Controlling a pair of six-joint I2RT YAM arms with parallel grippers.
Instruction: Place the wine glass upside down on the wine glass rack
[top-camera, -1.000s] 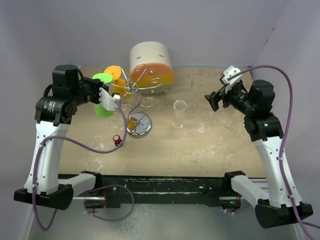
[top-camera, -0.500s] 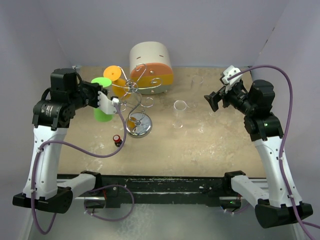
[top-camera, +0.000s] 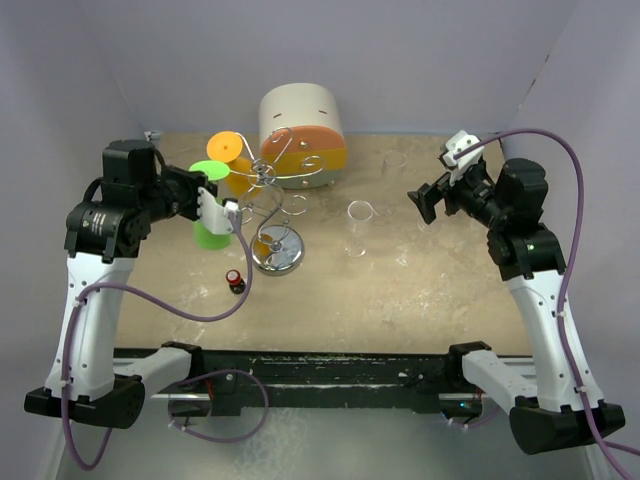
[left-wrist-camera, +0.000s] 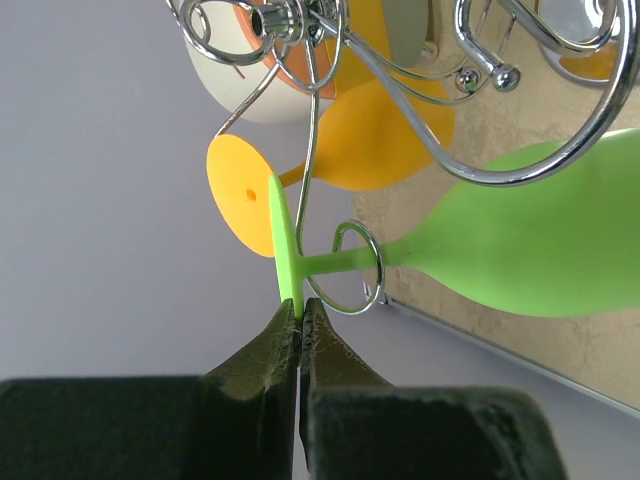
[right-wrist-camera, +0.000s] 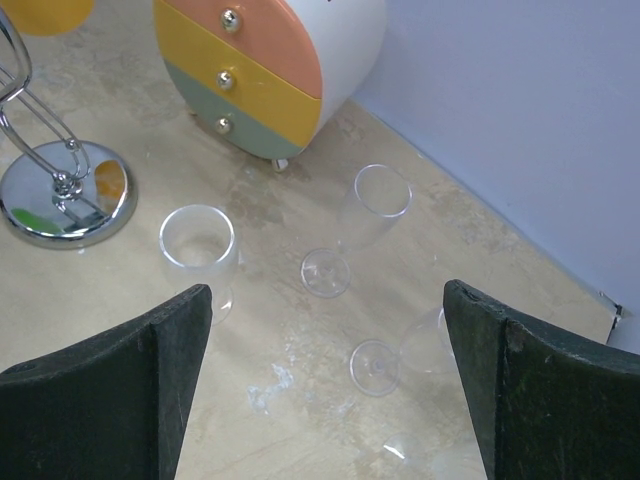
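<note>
— What does the left gripper (left-wrist-camera: 300, 310) have?

— Its fingers (left-wrist-camera: 262, 352) are pressed together on the thin edge of the green wine glass's foot (left-wrist-camera: 283, 250), seen side-on from the wrist. Outward from there the stem (left-wrist-camera: 340, 262) runs through a small loop of the wine glass rack (left-wrist-camera: 540, 172), and the bowl of the green wine glass (left-wrist-camera: 520, 250) hangs beyond it, foot up and bowl down.

— So it's already on the rack?

— In the slot, I'd say, but not let go. An orange wine glass (left-wrist-camera: 390, 140) hangs from a neighbouring arm just behind it, close to touching.

— And the right gripper (top-camera: 428, 203)?

— Its fingers are spread wide with nothing between them. It hovers well apart from the rack, over the clear glasses (right-wrist-camera: 198, 238) on the table (right-wrist-camera: 120, 300) near the drawer drum (right-wrist-camera: 300, 60).

— Next move?

— Settle the foot onto the loop, then part the fingers gently and back straight out. A sideways tug could knock the orange glass or swing the wire arm.
</note>
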